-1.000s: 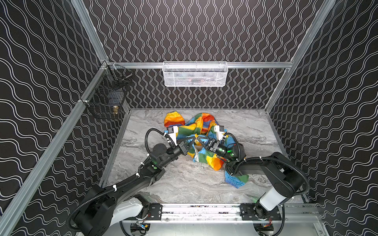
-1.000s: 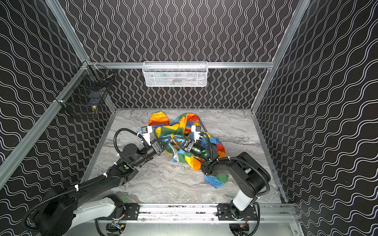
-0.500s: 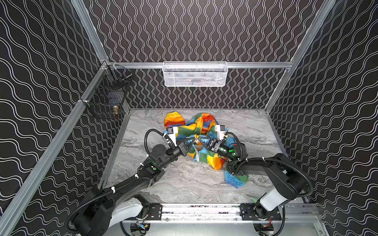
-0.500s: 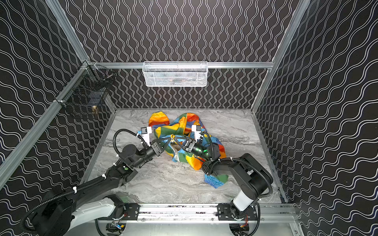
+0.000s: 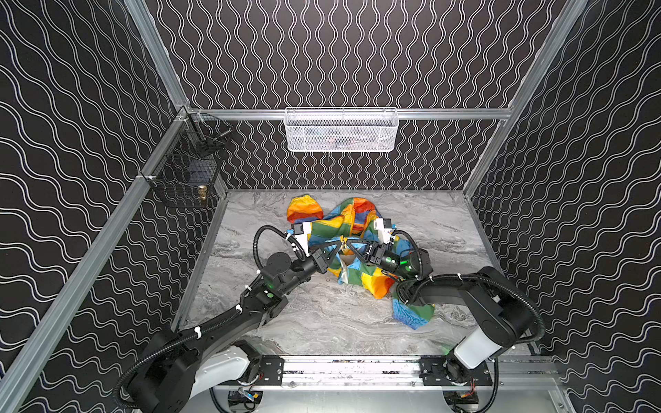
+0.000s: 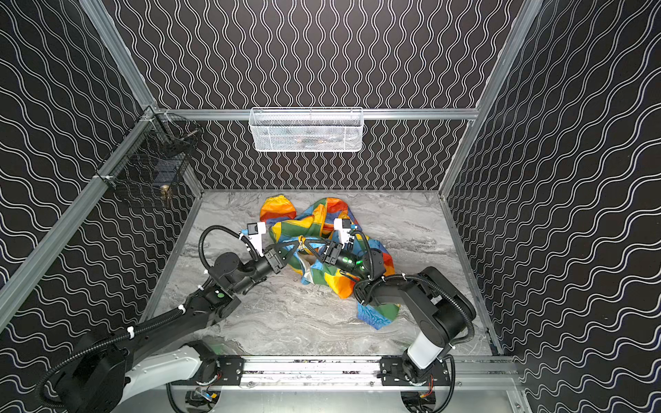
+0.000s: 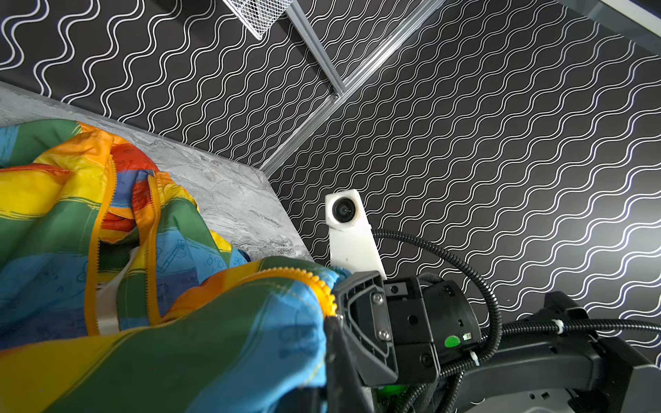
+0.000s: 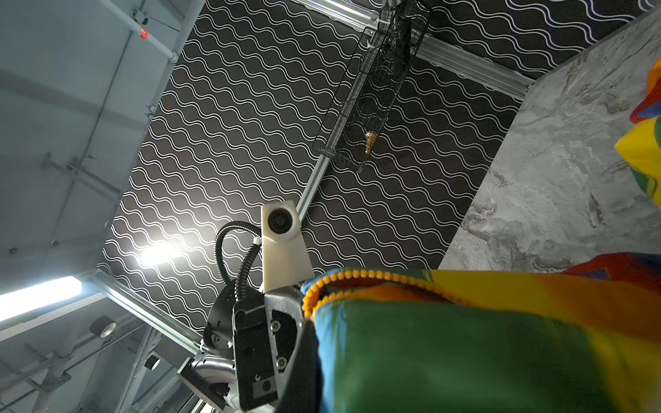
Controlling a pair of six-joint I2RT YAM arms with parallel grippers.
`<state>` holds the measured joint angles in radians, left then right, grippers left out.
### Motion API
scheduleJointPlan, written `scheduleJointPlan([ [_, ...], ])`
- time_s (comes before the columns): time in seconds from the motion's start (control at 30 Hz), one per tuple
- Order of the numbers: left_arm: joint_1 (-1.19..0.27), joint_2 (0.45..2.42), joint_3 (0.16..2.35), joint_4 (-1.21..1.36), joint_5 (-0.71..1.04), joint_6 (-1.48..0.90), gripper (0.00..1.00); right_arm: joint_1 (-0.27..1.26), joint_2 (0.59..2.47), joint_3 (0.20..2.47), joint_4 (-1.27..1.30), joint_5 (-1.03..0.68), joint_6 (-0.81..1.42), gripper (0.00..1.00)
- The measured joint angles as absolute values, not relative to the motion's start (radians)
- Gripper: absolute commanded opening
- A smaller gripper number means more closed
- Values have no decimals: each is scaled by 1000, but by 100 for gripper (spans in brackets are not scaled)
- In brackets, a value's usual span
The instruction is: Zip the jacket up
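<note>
Drawn closer together, left gripper (image 5: pixel 338 246) and right gripper (image 5: pixel 350 246) both pinch the jacket (image 5: pixel 334 224) (bunched between them).

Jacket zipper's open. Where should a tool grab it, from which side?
Probably the orange zipper band along the jacket front edge, taken edge-on from its toothed side, jaws across the tape: it stands up as a defined ridge, while the striped cloth around it lies slack.

White mesh basket (image 5: pixel 341 129) hung on back rail (image 5: pixel 447 113), black wire basket (image 5: pixel 186 171) on side rail (image 5: pixel 109 229) with small brass-coloured object (image 5: pixel 202 191) inside, grey marble tabletop (image 5: pixel 322 321), black wavy-lined walls (image 5: pixel 339 53)
</note>
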<state>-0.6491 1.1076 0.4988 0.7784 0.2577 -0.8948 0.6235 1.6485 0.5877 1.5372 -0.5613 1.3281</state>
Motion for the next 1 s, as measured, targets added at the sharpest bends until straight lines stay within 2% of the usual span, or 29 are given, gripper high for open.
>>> scheduleJointPlan([
  [0.1,-649,1110,506,784,255,-895,0,624,1642,597,1536,-561,1332,0],
  [0.47,-649,1079,549,677,289,-914,0,625,1605,593,1518,-537,1316,19],
  [0.87,-649,1063,576,610,303,-920,0,629,1597,595,1505,-533,1297,20],
  [1.0,-649,1062,585,602,308,-920,0,633,1589,591,1501,-529,1294,18],
])
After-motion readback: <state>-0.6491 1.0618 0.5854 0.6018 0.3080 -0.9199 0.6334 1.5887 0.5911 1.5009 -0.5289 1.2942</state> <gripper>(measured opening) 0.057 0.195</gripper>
